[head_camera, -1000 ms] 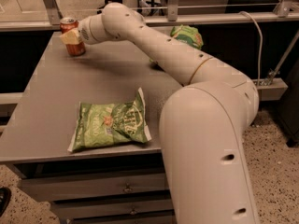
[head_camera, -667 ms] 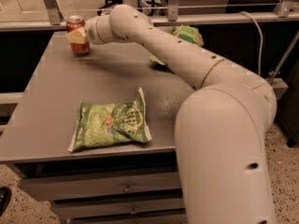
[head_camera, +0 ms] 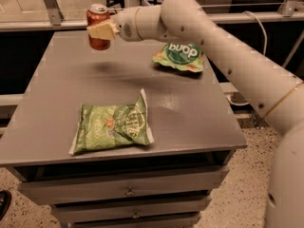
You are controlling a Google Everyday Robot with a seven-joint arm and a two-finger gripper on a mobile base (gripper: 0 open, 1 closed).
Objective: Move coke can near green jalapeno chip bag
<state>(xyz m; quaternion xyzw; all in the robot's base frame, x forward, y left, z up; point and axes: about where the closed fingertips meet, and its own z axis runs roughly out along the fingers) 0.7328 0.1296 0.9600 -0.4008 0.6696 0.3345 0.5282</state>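
Note:
The coke can, red with a silver top, is held upright in the air above the far left part of the grey table; its shadow falls on the table below it. My gripper is shut on the can, reaching in from the right. The green jalapeno chip bag, light green and flat, lies on the near left part of the table, well in front of the can.
A darker green "dang" bag lies at the far right of the table, partly behind my arm. The table has drawers below its front edge. A railing runs behind the table.
The can has been lifted off the table's far left corner and carried up and to the right in my gripper. The arm has swung right; the bags have not moved.

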